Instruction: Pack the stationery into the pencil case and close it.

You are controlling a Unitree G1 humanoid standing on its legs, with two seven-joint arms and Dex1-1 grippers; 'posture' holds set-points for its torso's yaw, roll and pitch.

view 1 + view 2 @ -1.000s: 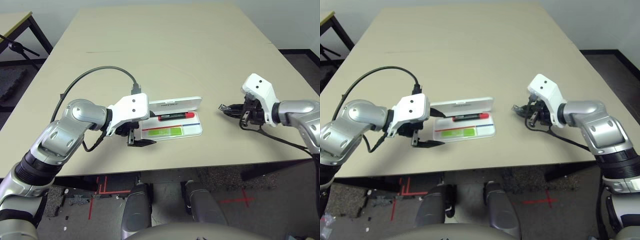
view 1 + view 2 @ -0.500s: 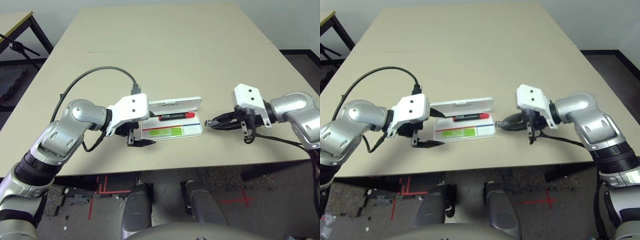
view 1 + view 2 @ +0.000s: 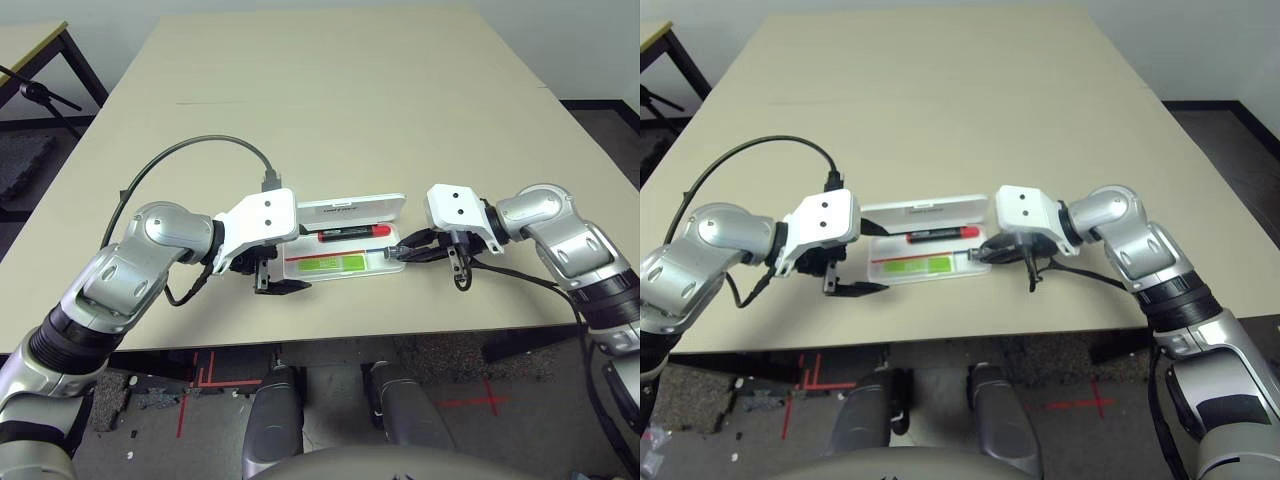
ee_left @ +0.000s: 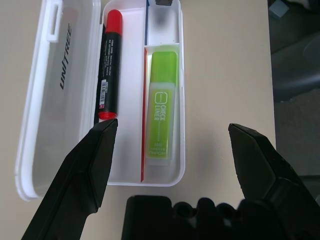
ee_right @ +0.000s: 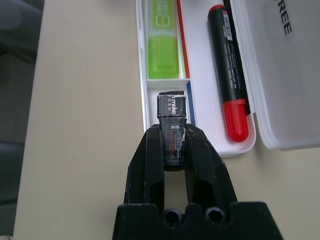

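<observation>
The white pencil case (image 3: 392, 266) lies open at the table's front middle, its lid (image 3: 350, 210) raised behind it. Inside lie the black marker with a red cap (image 3: 352, 233) and the lime-green stick (image 3: 333, 263). My right gripper (image 3: 397, 253) is at the case's right end, shut on the tiny dark metallic piece (image 5: 171, 106). It holds that piece over the small end compartment (image 5: 167, 85). My left gripper (image 3: 283, 286) stands open at the case's left end, its fingers (image 4: 85, 170) spread wider than the tray and touching nothing.
The beige table (image 3: 330, 110) stretches bare behind the case. Its front edge (image 3: 400, 335) runs close below both grippers. A black cable (image 3: 190, 150) loops over my left arm. Another table and a black stand (image 3: 35, 95) are at the far left.
My right arm has swung left from the table's right side to the case's right end, carrying the dark piece. The left arm and the case have stayed put.
</observation>
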